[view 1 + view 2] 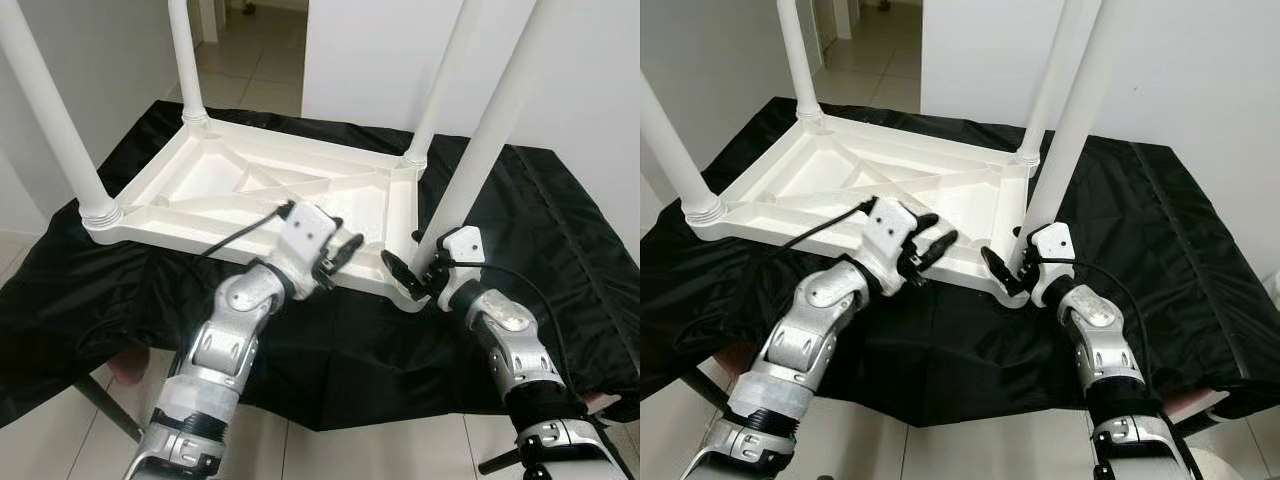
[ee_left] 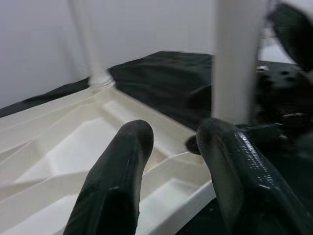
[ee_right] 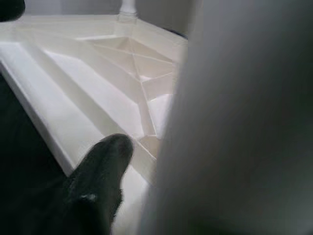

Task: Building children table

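Note:
A white plastic children's table [image 1: 250, 185] lies upside down on a black cloth [image 1: 560, 230], with its legs pointing up. My left gripper [image 1: 343, 252] is open and hovers just over the table's near edge, holding nothing. My right gripper [image 1: 404, 252] is at the foot of the near right leg [image 1: 480, 150]. One black finger [image 3: 100, 181] sits left of the leg with a gap between them, and the other finger is hidden behind the leg. In the left wrist view the same leg [image 2: 237, 58] rises just beyond the two fingers [image 2: 122, 166].
Three more white legs stand up at the near left [image 1: 55, 120], far left [image 1: 185, 60] and far right [image 1: 440, 80] corners. White walls close in behind and at the right. Tiled floor [image 1: 260, 60] lies beyond; the cloth hangs over the front edge.

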{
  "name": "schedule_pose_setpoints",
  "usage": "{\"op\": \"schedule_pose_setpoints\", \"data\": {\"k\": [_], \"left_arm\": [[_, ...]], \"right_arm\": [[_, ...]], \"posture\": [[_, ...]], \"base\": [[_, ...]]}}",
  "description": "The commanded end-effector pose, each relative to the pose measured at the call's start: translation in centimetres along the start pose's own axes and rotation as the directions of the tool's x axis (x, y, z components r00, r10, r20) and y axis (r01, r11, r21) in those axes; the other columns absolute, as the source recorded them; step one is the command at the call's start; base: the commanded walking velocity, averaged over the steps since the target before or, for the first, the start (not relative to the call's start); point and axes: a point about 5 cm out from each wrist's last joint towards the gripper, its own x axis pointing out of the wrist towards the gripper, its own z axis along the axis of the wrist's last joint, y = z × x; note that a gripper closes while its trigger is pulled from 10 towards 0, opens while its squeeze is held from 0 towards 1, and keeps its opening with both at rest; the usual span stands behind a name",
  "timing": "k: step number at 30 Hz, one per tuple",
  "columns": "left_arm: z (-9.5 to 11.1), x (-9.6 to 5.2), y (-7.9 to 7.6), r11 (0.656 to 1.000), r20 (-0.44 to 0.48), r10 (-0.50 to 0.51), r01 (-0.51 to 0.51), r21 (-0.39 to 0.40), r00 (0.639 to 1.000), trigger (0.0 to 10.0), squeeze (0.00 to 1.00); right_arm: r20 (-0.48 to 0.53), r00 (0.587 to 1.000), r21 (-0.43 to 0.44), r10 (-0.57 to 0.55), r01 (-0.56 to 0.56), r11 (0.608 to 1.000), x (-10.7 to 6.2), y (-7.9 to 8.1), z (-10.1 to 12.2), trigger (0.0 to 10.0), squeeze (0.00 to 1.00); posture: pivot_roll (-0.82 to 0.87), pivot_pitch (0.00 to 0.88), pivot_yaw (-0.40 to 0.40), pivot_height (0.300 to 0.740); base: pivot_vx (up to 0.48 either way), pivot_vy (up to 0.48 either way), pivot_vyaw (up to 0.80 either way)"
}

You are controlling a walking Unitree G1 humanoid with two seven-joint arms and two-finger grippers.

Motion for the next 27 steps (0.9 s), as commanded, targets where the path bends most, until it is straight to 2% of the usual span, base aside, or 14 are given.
{"op": "schedule_pose_setpoints", "data": {"k": [1, 5, 9, 11, 13, 14, 15, 18, 21, 25, 27], "left_arm": [[-0.4, 0.3, -0.3, 1.000, -0.011, -0.013, 0.013, 0.019, 1.000, 10.0, 0.00], [0.0, 0.6, 0.0, 1.000, -0.007, 0.006, -0.006, 0.008, 1.000, 10.0, 0.00], [0.2, 0.4, 0.1, 1.000, -0.007, 0.009, -0.009, 0.007, 1.000, 10.0, 0.00], [0.3, 0.3, 0.3, 1.000, -0.011, 0.009, -0.009, 0.013, 1.000, 10.0, 0.00], [0.3, 0.3, 0.3, 1.000, -0.011, 0.009, -0.009, 0.013, 1.000, 10.0, 0.00], [0.2, 0.3, 0.3, 1.000, -0.016, 0.008, -0.008, 0.006, 1.000, 10.0, 0.00], [0.1, 0.3, 0.2, 1.000, -0.015, 0.004, -0.005, -0.005, 1.000, 10.0, 0.00], [0.1, 0.3, 0.1, 1.000, -0.013, 0.000, 0.000, -0.012, 1.000, 10.0, 0.00], [0.0, -0.1, 0.1, 0.998, -0.004, 0.024, -0.024, -0.065, 1.000, 10.0, 0.00], [-0.5, -0.4, 0.1, 0.996, -0.019, 0.051, -0.053, -0.074, 0.998, 10.0, 0.00], [-1.4, -1.0, 0.3, 0.989, -0.048, 0.111, -0.115, -0.093, 0.993, 10.0, 0.00]], "right_arm": [[-0.059, 0.996, 0.020, 0.063, -0.062, 0.998, -0.3, 0.6, -1.1, 0.0, 0.00], [-0.115, 0.991, 0.055, 0.074, -0.068, 0.996, -1.4, 0.9, -2.4, 0.0, 0.00], [-0.119, 0.990, 0.065, 0.071, -0.064, 0.996, -1.7, 1.0, -2.6, 0.0, 0.00], [-0.083, 0.996, 0.103, 0.041, -0.032, 0.994, -1.9, 1.2, -2.4, 0.0, 0.00], [-0.083, 0.996, 0.103, 0.041, -0.032, 0.994, -1.9, 1.2, -2.4, 0.0, 0.00], [-0.042, 0.999, 0.139, 0.006, 0.000, 0.990, -1.8, 1.4, -1.8, 0.0, 0.00], [0.000, 0.999, 0.179, -0.034, 0.034, 0.983, -1.6, 1.7, -1.2, 10.0, 0.00], [0.028, 0.997, 0.206, -0.067, 0.060, 0.977, -1.5, 1.9, -0.8, 10.0, 0.00], [0.091, 0.978, 0.262, -0.189, 0.159, 0.952, -1.4, 3.2, 0.4, 10.0, 0.00], [0.095, 0.966, 0.264, -0.239, 0.207, 0.942, -1.5, 3.9, 0.5, 10.0, 0.00], [0.076, 0.920, 0.265, -0.384, 0.353, 0.897, -1.8, 4.4, 0.0, 10.0, 0.00]], "posture": [[0.07, 0.000, -0.107, 0.740], [0.06, 0.000, -0.099, 0.740], [0.06, 0.000, -0.095, 0.740], [0.04, 0.000, -0.083, 0.740], [0.04, 0.000, -0.083, 0.740], [0.04, 0.000, -0.075, 0.740], [0.03, 0.004, -0.063, 0.740], [0.03, 0.004, -0.063, 0.740], [0.01, 0.036, -0.045, 0.740], [0.01, 0.047, -0.040, 0.740], [0.00, 0.050, -0.026, 0.740]], "base": [[0.000, 0.000, 0.00], [0.000, 0.000, 0.00], [0.000, 0.000, 0.00], [0.000, 0.000, 0.00], [0.000, 0.000, 0.00], [0.000, 0.000, 0.00], [0.000, 0.000, 0.00], [0.000, 0.000, 0.00], [0.000, 0.000, 0.00], [0.000, 0.000, 0.00], [0.000, 0.000, 0.00]]}}
